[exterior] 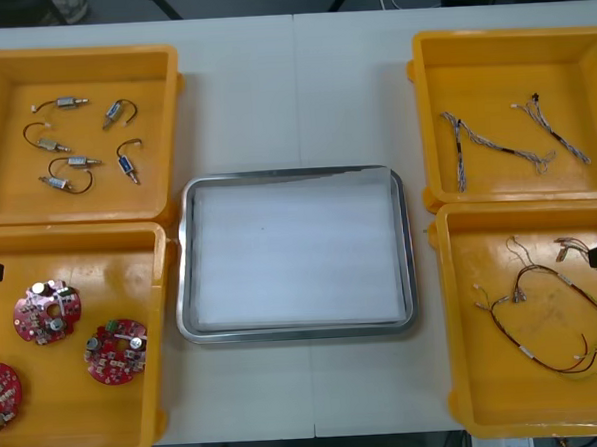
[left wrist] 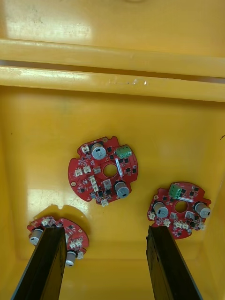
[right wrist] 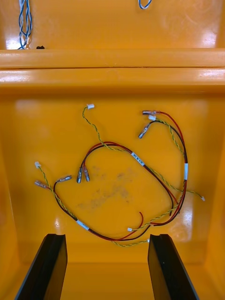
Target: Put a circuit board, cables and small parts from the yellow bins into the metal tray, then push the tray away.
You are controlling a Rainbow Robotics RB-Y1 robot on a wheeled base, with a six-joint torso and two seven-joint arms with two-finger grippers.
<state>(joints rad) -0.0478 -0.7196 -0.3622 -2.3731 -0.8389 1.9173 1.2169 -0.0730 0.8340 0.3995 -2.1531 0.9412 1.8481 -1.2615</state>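
The metal tray [exterior: 187, 259], white inside, lies bare at the table's middle. My left gripper [left wrist: 107, 263] hangs open above the near left yellow bin [left wrist: 42, 140], which holds three round red circuit boards. One board [left wrist: 103, 169] lies ahead of the fingers, another [left wrist: 180, 210] is by one fingertip, and a third [left wrist: 70, 236] is partly hidden behind the other finger. My right gripper [right wrist: 108, 267] is open over the near right bin [right wrist: 42, 126], just short of a tangle of red and yellow cables [right wrist: 136, 187].
The far left bin [exterior: 163, 120] holds several small metal parts [exterior: 79, 145]. Twisted blue and white cables [exterior: 495, 148] lie in the far right bin [exterior: 428, 117]. Bare table runs beyond the tray. A dark piece of each arm shows at the front view's side edges.
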